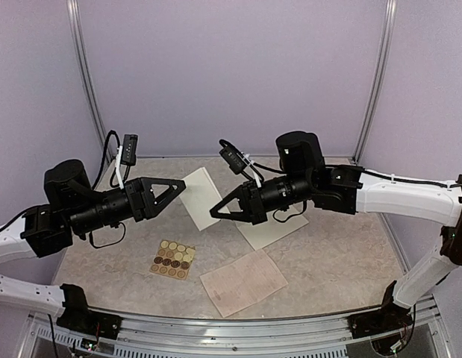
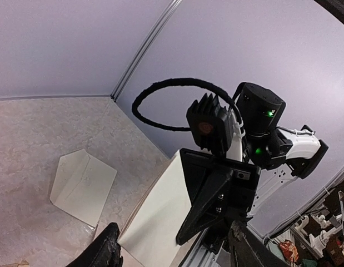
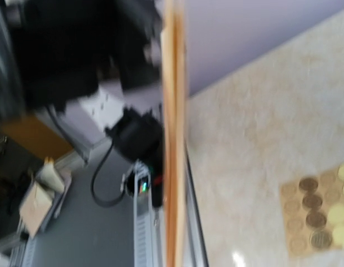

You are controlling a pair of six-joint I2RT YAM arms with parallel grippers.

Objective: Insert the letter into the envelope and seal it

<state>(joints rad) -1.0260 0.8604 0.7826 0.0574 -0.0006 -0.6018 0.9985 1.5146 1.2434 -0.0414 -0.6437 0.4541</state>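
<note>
A blurred cream sheet (image 3: 173,139) stands edge-on left of the sticker card (image 3: 319,214).

The envelope (image 2: 83,186) and the held sheet (image 1: 200,195) are plain cream. The sticker card (image 1: 173,259) is tan with gold and brown dots. The handwritten sheet (image 1: 243,282) is pinkish and the table (image 1: 342,253) mottled beige.

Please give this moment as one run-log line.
right tool: shut on cream sheet, held off the table | left tool: open, at sheet edge | envelope: lying flat | pinkish sheet: lying flat, untouched
</note>
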